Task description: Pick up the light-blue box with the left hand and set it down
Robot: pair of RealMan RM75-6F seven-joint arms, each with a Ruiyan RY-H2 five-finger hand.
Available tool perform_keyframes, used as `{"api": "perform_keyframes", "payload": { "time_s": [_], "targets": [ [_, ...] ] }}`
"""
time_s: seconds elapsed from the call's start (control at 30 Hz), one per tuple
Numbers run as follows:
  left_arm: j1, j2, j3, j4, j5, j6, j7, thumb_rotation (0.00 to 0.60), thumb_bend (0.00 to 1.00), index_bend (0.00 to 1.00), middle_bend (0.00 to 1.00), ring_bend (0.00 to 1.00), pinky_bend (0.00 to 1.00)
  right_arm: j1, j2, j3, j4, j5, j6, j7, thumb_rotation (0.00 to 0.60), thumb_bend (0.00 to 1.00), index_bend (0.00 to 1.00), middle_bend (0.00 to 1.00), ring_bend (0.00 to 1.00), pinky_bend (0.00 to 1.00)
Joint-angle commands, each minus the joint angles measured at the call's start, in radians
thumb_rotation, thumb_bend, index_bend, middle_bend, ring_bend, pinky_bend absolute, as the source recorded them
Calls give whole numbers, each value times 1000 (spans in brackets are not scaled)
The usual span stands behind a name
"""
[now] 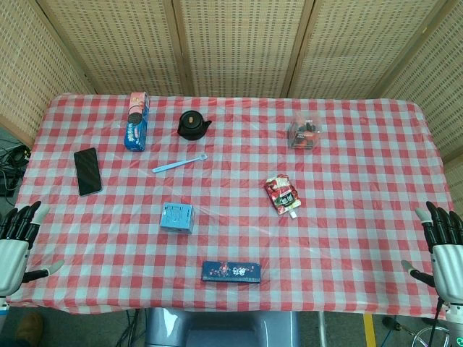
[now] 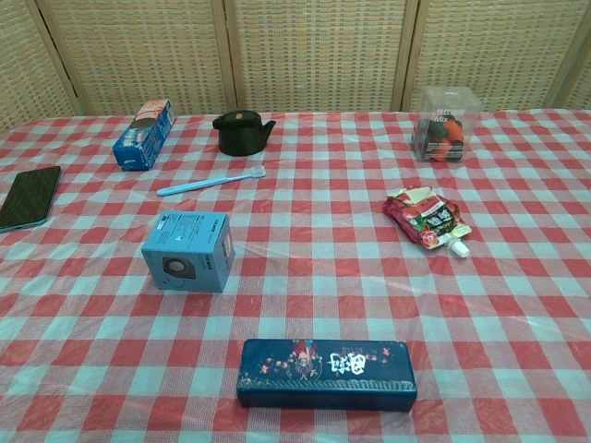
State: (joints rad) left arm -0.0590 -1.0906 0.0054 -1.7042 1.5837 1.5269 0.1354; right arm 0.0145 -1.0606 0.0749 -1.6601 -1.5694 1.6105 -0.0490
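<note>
Resting on the checked tablecloth [image 1: 347, 238], left of table centre: light-blue box [image 1: 177, 217], a small cardboard carton, upright, printed front face toward the robot, nothing touching it.

Neighbours: dark-blue case [image 1: 231, 272] near at 5 o'clock; blue toothbrush [image 1: 179, 163] at 12 o'clock; black phone [image 1: 87, 171] well apart at 10 o'clock.

Handling, judged: light, stiff-walled, likely hollow around its contents; smooth card may slip, and hard squeezing could dent it. Best hold looks like the two opposite side faces, thumb against one and fingers against the other, from above.

Left hand [image 1: 18, 242]: at the table's left edge, at 9 o'clock from the box and well apart; fingers spread, holding nothing. Right hand [image 1: 445, 249]: at the right edge, likewise spread and empty.

Not determinable: box's rear face and underside; contents; print too small to read. Both hands cut off by the head view's borders and absent from the chest view.
</note>
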Motion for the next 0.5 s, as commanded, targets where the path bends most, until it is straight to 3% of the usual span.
{"api": "perform_keyframes", "payload": {
  "time_s": [0.03,0.37,0.5],
  "targets": [
    [-2,-1,-1,1,1,-3,3,600,0,0,0,0,0,0,1,0,-2,1,-2,2,600,0,0,0,0,0],
    [-56,-21,-6,-20,27,-72,26,600,0,0,0,0,0,-1,12,8,-7,15,0,14,600,0,0,0,0,0],
    [-165,-58,-33,-55,53,-210,72,600,0,0,0,0,0,1,18,17,-7,31,-5,35,600,0,0,0,0,0]
  ]
}}
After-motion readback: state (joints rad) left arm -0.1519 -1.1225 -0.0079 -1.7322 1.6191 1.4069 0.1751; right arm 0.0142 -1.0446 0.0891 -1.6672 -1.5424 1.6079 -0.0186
